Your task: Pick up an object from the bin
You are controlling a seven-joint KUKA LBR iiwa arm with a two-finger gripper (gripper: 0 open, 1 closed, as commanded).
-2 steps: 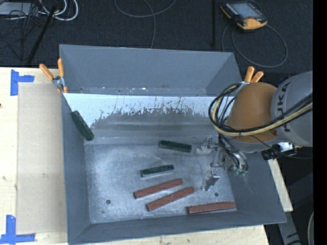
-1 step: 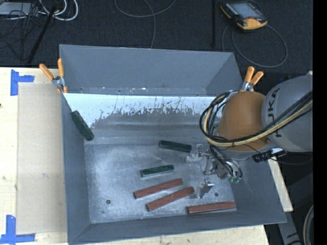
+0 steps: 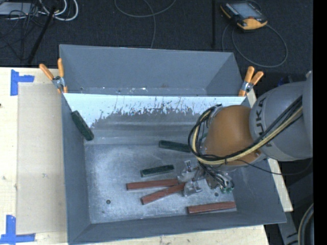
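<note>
My gripper is low in the bin, right of the middle, under the orange wrist cover. It sits at the right ends of two reddish-brown sticks. The upper stick lies nearly level. The lower one slants down to the left. The right ends of both are hidden beneath the gripper. A short dark green stick lies just left of the gripper, above the brown pair. A third reddish-brown stick lies apart, below and to the right of the gripper, near the front wall.
Another dark green stick lies behind the gripper, its right end hidden under the arm. A further dark green stick leans against the left wall. A small dark speck sits at the front left of the floor.
</note>
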